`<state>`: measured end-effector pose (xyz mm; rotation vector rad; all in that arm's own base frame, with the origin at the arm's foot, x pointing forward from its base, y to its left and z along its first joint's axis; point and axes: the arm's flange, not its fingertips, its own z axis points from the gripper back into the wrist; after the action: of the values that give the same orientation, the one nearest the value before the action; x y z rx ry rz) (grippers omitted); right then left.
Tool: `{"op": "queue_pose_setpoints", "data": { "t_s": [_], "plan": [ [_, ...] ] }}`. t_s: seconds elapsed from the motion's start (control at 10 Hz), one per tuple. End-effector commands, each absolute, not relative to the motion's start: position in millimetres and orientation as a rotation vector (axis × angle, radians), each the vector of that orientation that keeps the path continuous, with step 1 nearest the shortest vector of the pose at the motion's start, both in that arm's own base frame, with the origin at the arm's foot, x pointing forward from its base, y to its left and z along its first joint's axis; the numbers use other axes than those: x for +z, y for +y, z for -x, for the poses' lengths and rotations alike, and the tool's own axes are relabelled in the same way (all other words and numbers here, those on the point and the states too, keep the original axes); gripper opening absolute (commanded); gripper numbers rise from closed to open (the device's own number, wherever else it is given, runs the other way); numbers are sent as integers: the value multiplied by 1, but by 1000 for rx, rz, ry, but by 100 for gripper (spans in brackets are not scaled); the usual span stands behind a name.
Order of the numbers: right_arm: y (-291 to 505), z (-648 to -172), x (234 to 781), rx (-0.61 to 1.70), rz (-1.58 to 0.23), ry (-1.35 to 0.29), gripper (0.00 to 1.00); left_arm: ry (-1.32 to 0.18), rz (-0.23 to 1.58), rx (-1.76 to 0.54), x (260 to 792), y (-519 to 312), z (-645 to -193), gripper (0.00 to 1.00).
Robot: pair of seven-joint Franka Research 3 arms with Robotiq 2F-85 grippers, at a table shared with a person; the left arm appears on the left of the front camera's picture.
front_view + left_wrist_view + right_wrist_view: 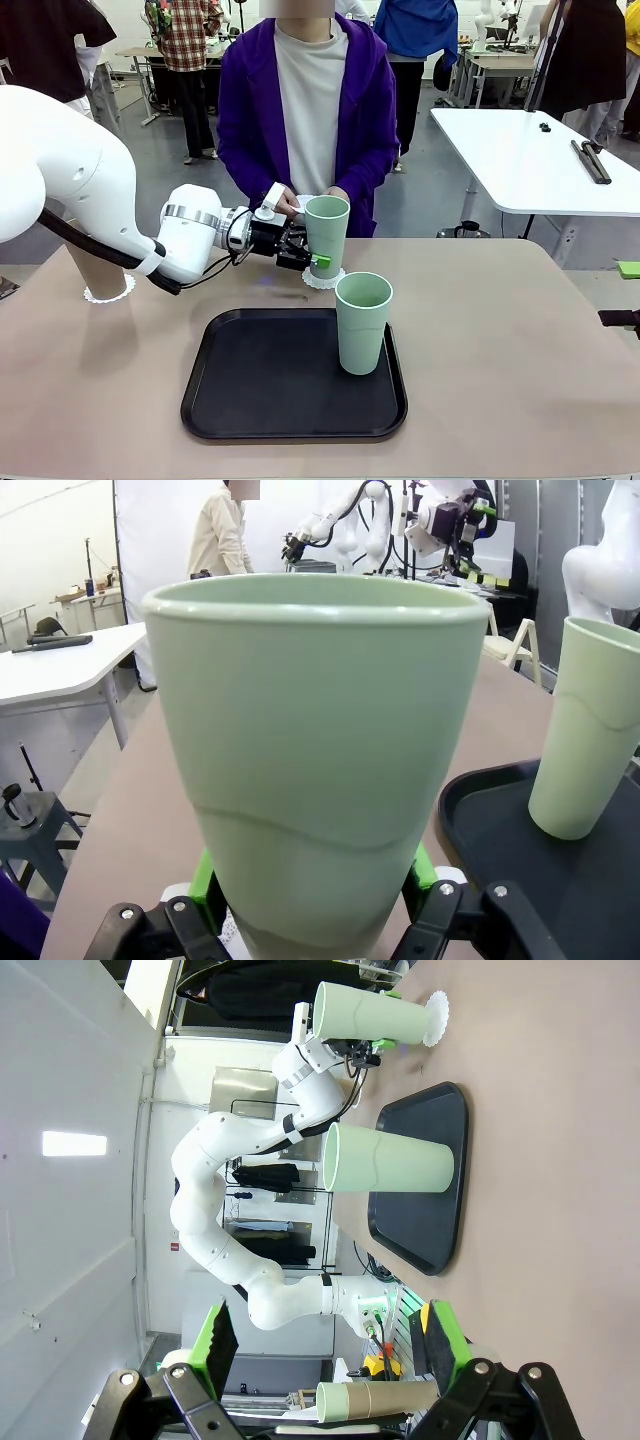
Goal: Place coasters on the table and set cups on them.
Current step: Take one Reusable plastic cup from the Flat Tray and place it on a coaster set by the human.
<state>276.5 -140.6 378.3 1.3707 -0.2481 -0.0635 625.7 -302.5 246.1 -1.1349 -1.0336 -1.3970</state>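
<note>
The left gripper (312,258) pinches the mint cup (326,228) low near its base; the cup is probably light, stiff and slippery. The right gripper (325,1345) stands spread.

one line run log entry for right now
left gripper: shut on mint cup at far coaster | right gripper: open | tan cup: on left coaster | other mint cup: on tray

Matt plastic cups (327,230), lacy paper coaster (322,284), semi-gloss blk tray (260,370), smooth table (500,350).

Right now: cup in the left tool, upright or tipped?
Upright. The mint cup stands rim-up over a coaster, left tool shut near its base.
</note>
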Motion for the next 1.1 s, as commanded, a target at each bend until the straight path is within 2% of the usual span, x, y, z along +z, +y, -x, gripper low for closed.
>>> {"op": "queue_pose_setpoints", "data": {
  "t_s": [0.0,1.0],
  "plan": [
    [-141,-277,379,-64,-1383,-252,100,-1054,1118,-1416,238,-301,-634,83],
    [-141,-277,379,-64,-1383,-252,100,-1025,1106,-1368,220,-308,-650,83]
  ]
}}
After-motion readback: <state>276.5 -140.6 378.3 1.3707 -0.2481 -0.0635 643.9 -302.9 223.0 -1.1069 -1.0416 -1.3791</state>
